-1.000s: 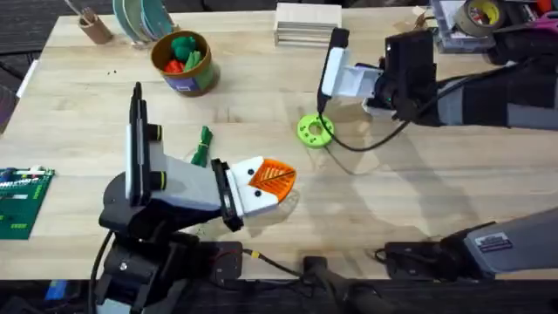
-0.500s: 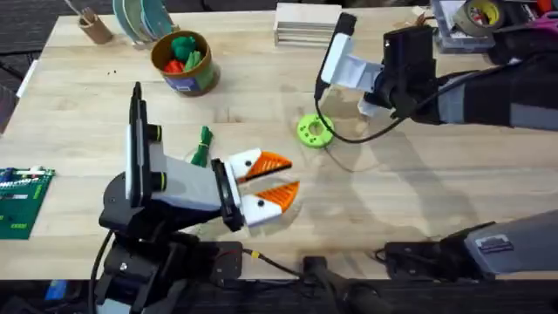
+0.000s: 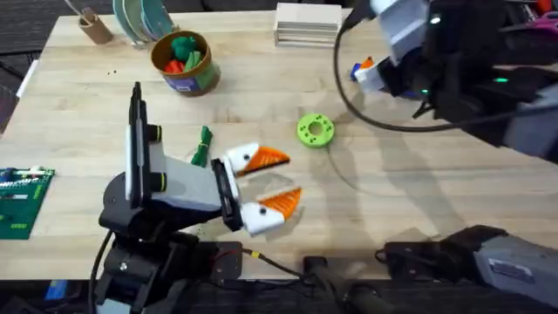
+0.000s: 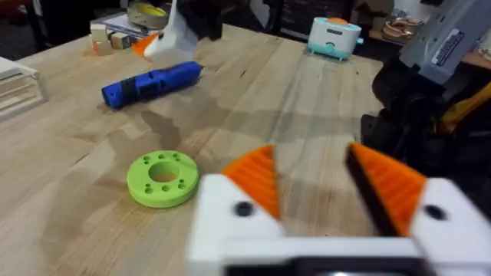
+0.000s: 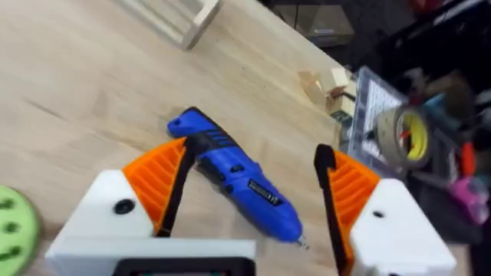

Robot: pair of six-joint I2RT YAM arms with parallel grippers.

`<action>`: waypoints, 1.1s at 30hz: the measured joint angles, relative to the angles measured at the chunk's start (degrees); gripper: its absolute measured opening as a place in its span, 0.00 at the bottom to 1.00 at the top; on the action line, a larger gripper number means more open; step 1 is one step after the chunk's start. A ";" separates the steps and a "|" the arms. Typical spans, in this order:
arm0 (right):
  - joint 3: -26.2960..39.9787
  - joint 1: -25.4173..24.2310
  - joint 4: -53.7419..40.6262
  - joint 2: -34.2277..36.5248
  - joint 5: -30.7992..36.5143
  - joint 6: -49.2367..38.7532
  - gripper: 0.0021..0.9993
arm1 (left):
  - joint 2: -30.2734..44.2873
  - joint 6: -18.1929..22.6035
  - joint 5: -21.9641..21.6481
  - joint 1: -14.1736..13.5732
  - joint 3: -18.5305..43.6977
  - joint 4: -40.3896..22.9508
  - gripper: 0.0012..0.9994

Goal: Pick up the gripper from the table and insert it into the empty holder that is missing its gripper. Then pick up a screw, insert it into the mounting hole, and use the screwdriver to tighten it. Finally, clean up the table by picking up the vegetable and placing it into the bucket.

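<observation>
the right gripper [image 5: 249, 199] has been lifted from beside the green disc [image 3: 315, 130] and is now hung wide open and empty over the screwdriver [image 5: 234, 184]. the left gripper [image 3: 268, 181], nearer than the disc, has been opened wide, empty. the tightening looks finished; the vegetable [image 3: 202, 146] is left for the bucket [image 3: 182, 61].

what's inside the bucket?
The bucket holds green and red-orange toy pieces, piled at the rim. Anything beneath them is covered.
</observation>
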 joint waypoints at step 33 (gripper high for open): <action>0.00 0.00 -20.68 -8.81 -0.79 44.90 0.98 | 25.93 -1.11 -52.14 0.00 43.23 -49.20 0.99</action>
